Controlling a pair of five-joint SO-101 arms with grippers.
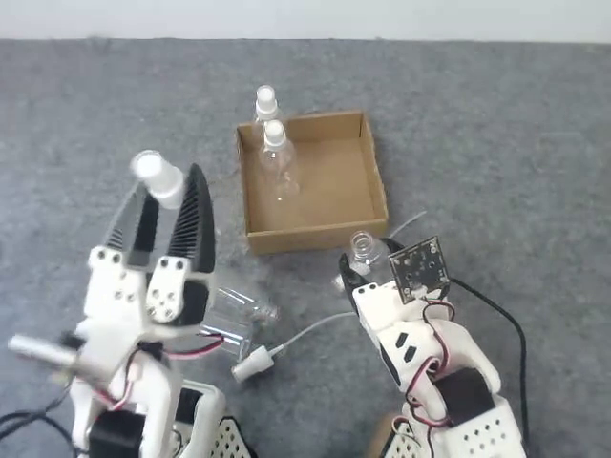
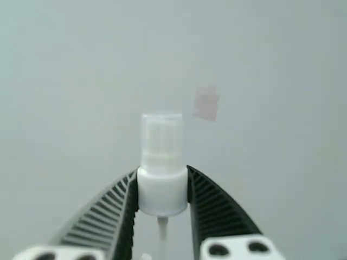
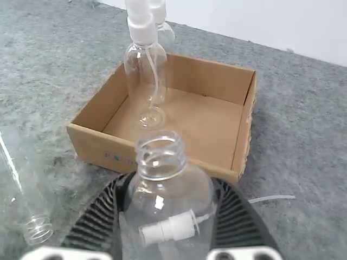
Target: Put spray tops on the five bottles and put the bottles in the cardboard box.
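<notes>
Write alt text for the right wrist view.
The right gripper grips an uncapped clear bottle. Beyond it sits a cardboard box with one capped bottle standing inside, and a second capped bottle just behind the box.

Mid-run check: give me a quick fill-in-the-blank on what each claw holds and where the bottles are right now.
1. The left claw grips a spray top by its ____ collar.
2. The bottle in the right claw has ____ top on its neck.
3. The capped bottle stands ____ the cardboard box.
4. The bare bottle on the table lies on its ____.
Missing words: white; no; inside; side.
</notes>
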